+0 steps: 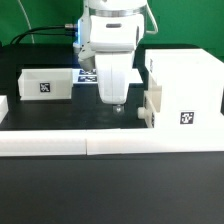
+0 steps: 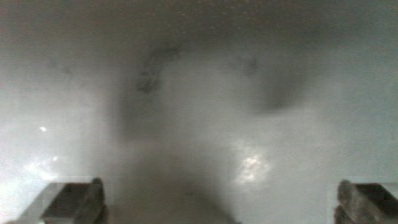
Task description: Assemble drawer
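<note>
The drawer's tall box housing (image 1: 183, 82) stands at the exterior view's right, with a tag on its front. A shallow tray (image 1: 152, 101) sticks out of its left side, its knob (image 1: 143, 116) pointing left. A second tray (image 1: 46, 83) with a tag lies at the left on the black table. My gripper (image 1: 116, 103) hangs fingers down over the table between the two trays, just left of the tray in the housing. In the wrist view my gripper (image 2: 214, 200) has its fingers (image 2: 71, 200) wide apart, with only a blurred grey surface between them. It holds nothing.
A long low white border wall (image 1: 100, 146) runs along the table's front. The marker board (image 1: 86, 72) lies behind the gripper. A small white piece (image 1: 3, 108) sits at the far left edge.
</note>
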You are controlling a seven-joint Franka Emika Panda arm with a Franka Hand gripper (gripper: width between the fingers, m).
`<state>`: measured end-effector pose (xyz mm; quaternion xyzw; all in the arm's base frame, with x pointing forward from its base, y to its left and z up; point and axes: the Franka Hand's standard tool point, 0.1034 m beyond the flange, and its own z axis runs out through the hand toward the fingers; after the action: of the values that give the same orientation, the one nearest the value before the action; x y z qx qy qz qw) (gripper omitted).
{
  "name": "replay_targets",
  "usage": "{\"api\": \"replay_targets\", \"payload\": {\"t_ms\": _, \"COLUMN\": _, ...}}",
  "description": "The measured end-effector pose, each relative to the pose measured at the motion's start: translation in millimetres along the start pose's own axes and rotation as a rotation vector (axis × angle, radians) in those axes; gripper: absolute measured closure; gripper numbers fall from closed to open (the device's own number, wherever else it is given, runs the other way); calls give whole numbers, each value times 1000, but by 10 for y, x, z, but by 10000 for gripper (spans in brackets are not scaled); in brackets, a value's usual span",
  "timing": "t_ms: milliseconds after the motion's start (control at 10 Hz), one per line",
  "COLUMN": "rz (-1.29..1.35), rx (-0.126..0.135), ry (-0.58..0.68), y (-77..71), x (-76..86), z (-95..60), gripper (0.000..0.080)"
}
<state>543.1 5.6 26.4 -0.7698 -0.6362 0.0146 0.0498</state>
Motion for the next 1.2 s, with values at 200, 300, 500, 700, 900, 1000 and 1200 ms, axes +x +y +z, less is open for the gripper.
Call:
{"api": "replay_targets", "payload": {"t_ms": 200, "rz": 18, "rx": -45, "ry": 7, "y": -63, "x": -98, "z": -3, "gripper": 150}}
{"api": "replay_targets", "payload": {"t_ms": 300, "rz": 42, "rx": -104, "ry": 21, "y": -117, "x": -194, "z": -32, "gripper": 150}}
{"api": "replay_targets", "payload": {"t_ms": 500, "rz": 28, "rx": -126, "ry": 13, "y": -250, "x": -351, "z": -32, "gripper": 150}}
{"api": "replay_targets", "payload": {"t_ms": 700, "rz": 50, "rx": -123, "ry": 17, "y": -237, "x": -327, "z": -23, "gripper": 150}}
{"api": "replay_targets", "payload": {"t_ms": 900, "rz": 63, "rx": -122, "ry": 18, "y": -239, "x": -329, "z": -21, "gripper": 150}}
{"api": "replay_targets", "payload": {"t_ms": 1000, "rz": 121, "rx": -123, "ry": 23, "y": -241, "x": -346, "z": -20, "gripper": 150}}
{"api": "replay_targets", "payload": {"t_ms": 1200, "rz": 335, "rx": -157, "ry": 40, "y": -342, "x": -580, "z": -60, "gripper": 150}}
